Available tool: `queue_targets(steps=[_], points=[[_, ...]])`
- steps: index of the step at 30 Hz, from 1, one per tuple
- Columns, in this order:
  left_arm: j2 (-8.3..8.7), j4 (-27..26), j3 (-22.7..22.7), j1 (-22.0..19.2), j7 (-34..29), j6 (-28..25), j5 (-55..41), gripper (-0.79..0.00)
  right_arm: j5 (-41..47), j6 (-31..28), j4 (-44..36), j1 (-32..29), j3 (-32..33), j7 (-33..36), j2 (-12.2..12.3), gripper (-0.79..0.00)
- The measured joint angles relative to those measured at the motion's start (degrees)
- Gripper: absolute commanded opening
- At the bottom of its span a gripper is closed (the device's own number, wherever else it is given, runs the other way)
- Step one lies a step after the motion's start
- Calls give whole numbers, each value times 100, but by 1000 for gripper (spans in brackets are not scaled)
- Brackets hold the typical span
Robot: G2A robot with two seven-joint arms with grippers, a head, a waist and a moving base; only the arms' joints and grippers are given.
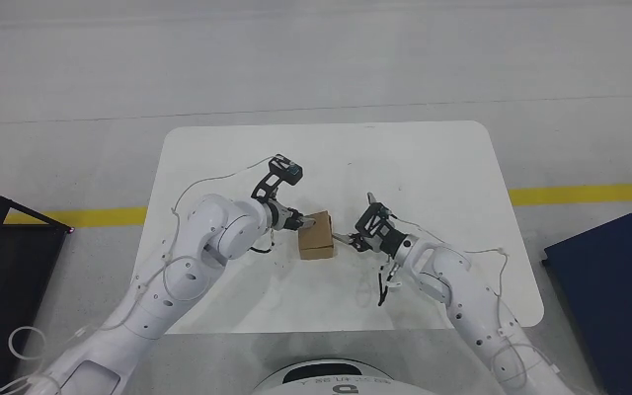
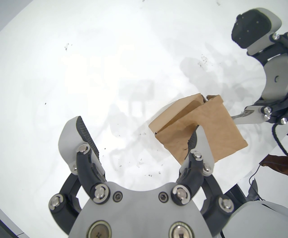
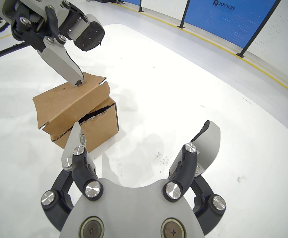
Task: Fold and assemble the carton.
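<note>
A small brown carton stands in the middle of the white table. Its top flap is folded down but sits slightly raised over a torn front edge. My left gripper is open, and one fingertip presses on the top flap of the carton. My right gripper is also open on the carton's other side. One of its fingers rests against the carton's side wall and the other hangs free over the table.
A yellow floor line runs behind the table. A black frame stands at the left and a dark blue object at the right. Blue panels on black stands line the room's edge.
</note>
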Motion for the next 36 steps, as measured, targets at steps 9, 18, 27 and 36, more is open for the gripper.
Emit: queue_targets(steps=[9,18,27,36], points=[[-18,11,-62,40,-4,-5,15,0,-14,-3,-6,22,-50,-22,-13,0],[16,-93,-228,225,-182,-17,115,0,-31,24,-66,5,-44,-4,-15,0],[28,-102,-386,382,-148,8,57,0,-86,13,-149,-25,-104,56,-21,0],[17,-143,-412,428,-156,-31,77,0,-54,-15,-139,0,-150,-57,-35,0]])
